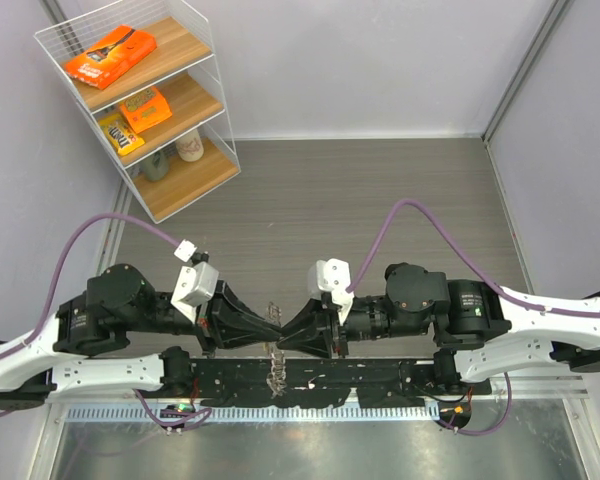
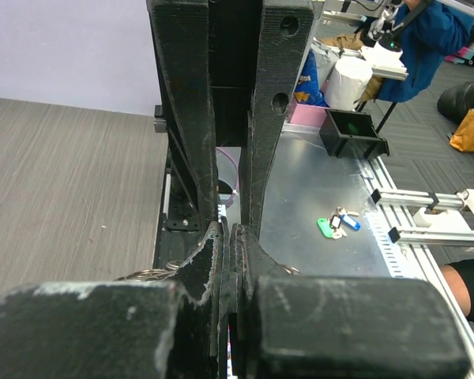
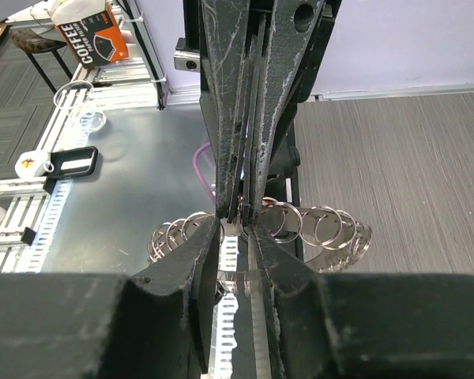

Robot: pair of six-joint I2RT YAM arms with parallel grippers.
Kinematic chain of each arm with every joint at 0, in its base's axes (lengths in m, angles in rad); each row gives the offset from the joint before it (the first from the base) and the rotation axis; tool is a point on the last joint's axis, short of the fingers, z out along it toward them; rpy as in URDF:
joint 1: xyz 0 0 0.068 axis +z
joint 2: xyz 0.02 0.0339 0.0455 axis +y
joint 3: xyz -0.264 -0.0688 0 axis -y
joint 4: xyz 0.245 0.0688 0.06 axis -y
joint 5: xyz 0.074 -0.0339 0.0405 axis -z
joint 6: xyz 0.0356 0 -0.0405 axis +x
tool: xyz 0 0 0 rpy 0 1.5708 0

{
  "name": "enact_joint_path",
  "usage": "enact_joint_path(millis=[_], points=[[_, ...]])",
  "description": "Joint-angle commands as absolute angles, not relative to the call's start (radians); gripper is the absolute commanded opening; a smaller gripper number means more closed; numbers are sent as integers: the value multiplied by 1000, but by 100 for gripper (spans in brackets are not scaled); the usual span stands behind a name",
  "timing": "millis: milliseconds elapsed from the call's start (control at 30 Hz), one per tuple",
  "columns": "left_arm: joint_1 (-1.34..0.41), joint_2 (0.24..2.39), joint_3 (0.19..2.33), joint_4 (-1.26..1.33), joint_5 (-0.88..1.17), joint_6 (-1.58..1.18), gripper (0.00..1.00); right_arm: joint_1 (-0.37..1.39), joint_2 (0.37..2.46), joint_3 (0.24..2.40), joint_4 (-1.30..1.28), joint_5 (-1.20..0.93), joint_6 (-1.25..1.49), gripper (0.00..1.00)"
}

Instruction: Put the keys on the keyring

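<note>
Left claw (image 2: 227, 234) clenches and right claw (image 3: 235, 229) closes on the keyring (image 3: 325, 230), a floppy chain of silvery loops

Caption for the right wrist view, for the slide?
Tip to tip: the right gripper meets the left gripper, silvery loops of the keyring fanning out on both sides.

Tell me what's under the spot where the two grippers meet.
The keyring hangs below the tips of the left gripper and right gripper, in front of the black rail. The fingertips cover its middle rings and any key there.
</note>
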State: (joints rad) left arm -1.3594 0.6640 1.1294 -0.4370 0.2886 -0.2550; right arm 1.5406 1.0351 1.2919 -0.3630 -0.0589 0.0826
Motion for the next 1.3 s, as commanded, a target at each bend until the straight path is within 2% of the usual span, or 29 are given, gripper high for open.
enact_joint_path(millis=[0,400,767,800,967,1000,1267], points=[[-1361,652,1149,-338,290,-265,0,1537,1046,1301,-298,-58,92,26],[-1362,644,1128,-314,287,-273,0,1539,1023,1238,-170,-29,104,6],[-1361,640,1121,-318,244,-275,0,1542,977,1146,-40,-35,60,6],[-1362,637,1120,-318,230,-273,2,1542,973,1143,-37,-41,54,6],[-1361,578,1075,-264,131,-270,36,1548,940,1129,-41,-22,37,6],[-1362,562,1062,-247,117,-267,40,1546,931,1126,-44,-17,34,6],[-1361,450,940,-109,83,-271,48,1549,871,1108,-43,-3,5,6]])
